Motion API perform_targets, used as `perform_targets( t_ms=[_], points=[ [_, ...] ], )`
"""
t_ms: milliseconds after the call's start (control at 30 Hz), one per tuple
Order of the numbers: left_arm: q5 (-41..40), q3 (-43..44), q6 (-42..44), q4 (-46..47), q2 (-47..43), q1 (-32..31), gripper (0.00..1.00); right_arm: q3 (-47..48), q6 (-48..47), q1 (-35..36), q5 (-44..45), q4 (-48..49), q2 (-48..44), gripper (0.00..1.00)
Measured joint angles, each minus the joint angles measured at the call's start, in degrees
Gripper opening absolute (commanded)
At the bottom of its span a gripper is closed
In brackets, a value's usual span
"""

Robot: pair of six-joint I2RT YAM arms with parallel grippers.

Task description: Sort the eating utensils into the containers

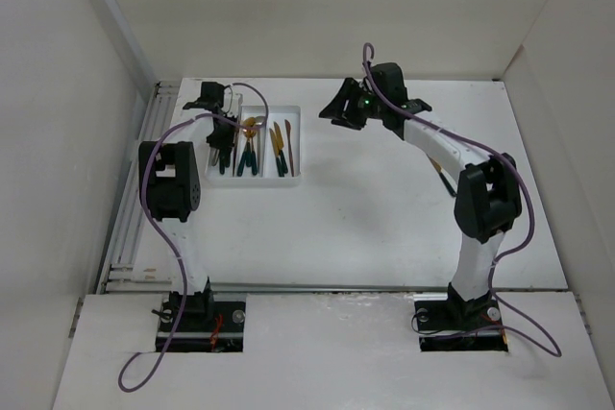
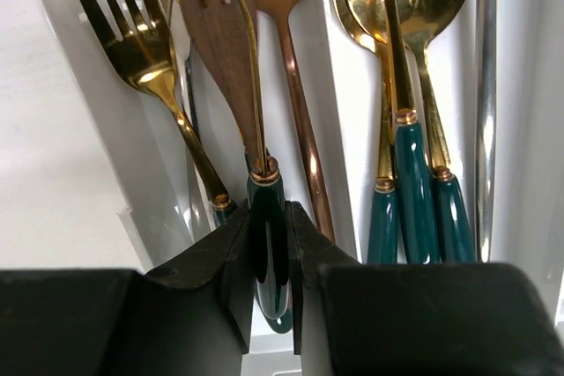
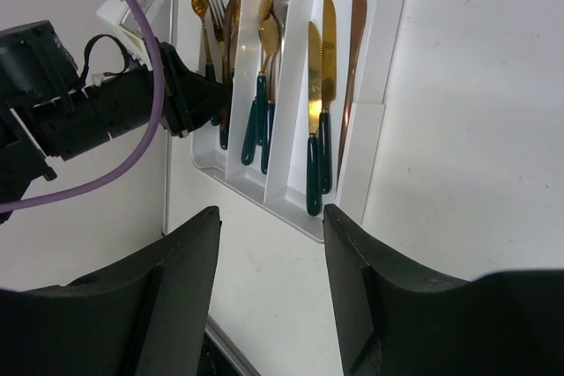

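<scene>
Eating utensils of gold metal with glossy dark green handles point(image 3: 264, 116) lie in a shallow white plastic tray with three long compartments point(image 3: 388, 33) at the far left of the white table point(image 1: 384, 218). Forks point(image 3: 207, 6) fill the left compartment, spoons point(image 3: 267, 33) the middle and knives point(image 3: 326, 59) the right.

We see the left gripper point(image 2: 269, 239) clamped on the green handle of one fork point(image 2: 231, 59), just below its gold collar, low among the other forks. The right gripper point(image 3: 273, 261) hangs above the table near the tray, its fingers apart and empty.

We judge these pieces stiff, light and slick on the handle. A grip square across the handle near the collar suits them best, since the thin neck could twist. We can read no brand, label or writing.
</scene>
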Motion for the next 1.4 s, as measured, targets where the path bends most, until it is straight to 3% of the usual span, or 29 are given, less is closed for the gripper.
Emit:
perform_targets(
  t_ms=[200, 300, 333, 633, 700, 733, 833, 900, 1033, 1200, 1400],
  points=[
    [-0.46, 0.70, -0.02, 0.09, 0.61, 0.00, 0.01, 0.00, -0.02, -0.35, -0.04, -0.13, 0.00, 0.56],
    [-0.55, 0.87, -0.39, -0.26, 0.61, 0.02, 0.28, 0.00, -0.33, -0.35, -0.20, -0.28, 0.00, 0.56],
    [-0.48, 1.18, -0.61, -0.83, 0.61, 0.02, 0.31, 0.00, -0.44, -0.35, -0.22, -0.35, 0.00, 0.56],
    [-0.35, 1.92, -1.79, -4.46, -1.51, 0.02, 0.34, 0.00, -2.01, -1.18, -0.20, -1.81, -0.09, 0.58],
    [-0.35, 1.92, -2.21, -4.96, -2.47, 0.02, 0.34, 0.00, -2.23, -1.95, -0.20, -1.92, -0.28, 0.64],
    [-0.35, 1.92, -2.62, -5.40, -2.84, 0.02, 0.40, 0.00, -2.56, -2.54, -0.20, -2.14, -0.44, 0.69],
    [-0.33, 2.73, -3.41, -6.82, -3.61, 0.02, 0.42, 0.00, -4.42, -5.07, 0.33, -4.13, -1.77, 0.86],
    [-0.35, 4.37, -3.76, -7.82, -3.78, 0.04, 0.46, 0.00, -6.56, -7.93, 1.49, -5.97, -3.08, 0.89],
    [-0.94, 8.13, -4.42, -8.61, -5.40, 0.09, 0.52, 4.48, -13.51, -16.31, 8.61, -16.70, -2.14, 0.91],
    [-3.21, 13.49, -5.86, -8.94, -8.63, 0.15, 0.53, 14.71, -24.85, -24.44, 23.12, -31.56, 7.34, 0.92],
    [-5.64, 16.96, -8.11, -9.35, -10.56, 0.98, 0.55, 4.70, -32.26, -23.39, 28.63, -40.70, 9.31, 0.92]
  ],
)
